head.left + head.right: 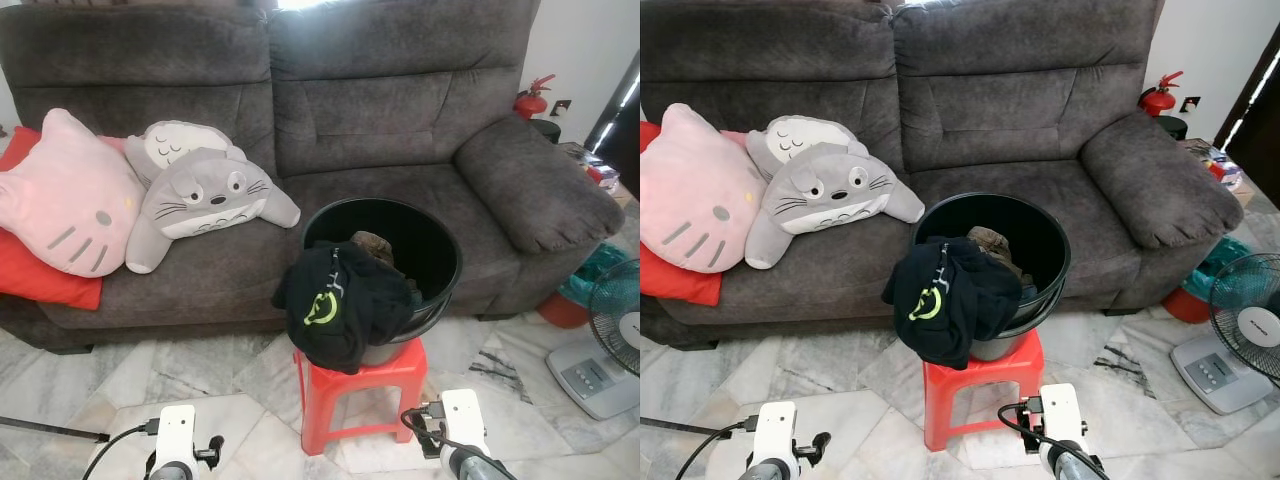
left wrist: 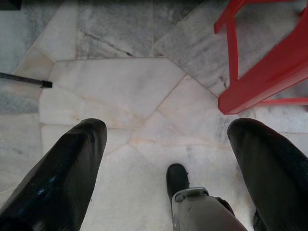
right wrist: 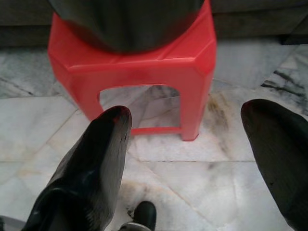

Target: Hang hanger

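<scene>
Left gripper (image 2: 168, 129): I see it hanging low over the floor, its two black fingers (image 2: 72, 173) spread wide apart, nothing between them.
Right gripper (image 3: 188, 111): also low, pointed at the front of the stool, fingers (image 3: 98, 159) spread wide and holding nothing.
Hanger: I cannot tell where it is, nor which way its long axis runs.
Floor (image 1: 220, 385): polished marble in irregular slabs, white with grey veins.
Rod (image 1: 50, 430): thin, dark, straight; lies flat on the floor on my left, long axis running left to right, capped end toward the left gripper, well apart from it.
Stool (image 1: 358, 378): red moulded plastic, square top, splayed legs with a low crossbar; stands just ahead of both grippers.
Bucket (image 1: 440, 240): black, round, glossy plastic, upright on the stool and wider than its seat.
Garment (image 1: 335, 310): black soft cloth with a lime-green round logo, draped over the bucket's near rim, hanging down outside past the stool top.
Brown bundle (image 1: 372, 245): crumpled, inside the bucket behind the garment.
Sofa (image 1: 400, 110): dark grey plush fabric, just behind the bucket.
Plush toy (image 1: 205, 200): grey and white, whiskered, on the left seat.
Pink cushion (image 1: 65, 195): cat-faced, beside the toy, over a red cushion (image 1: 40, 280).
Fan (image 1: 620, 320): on the floor at far right.
</scene>
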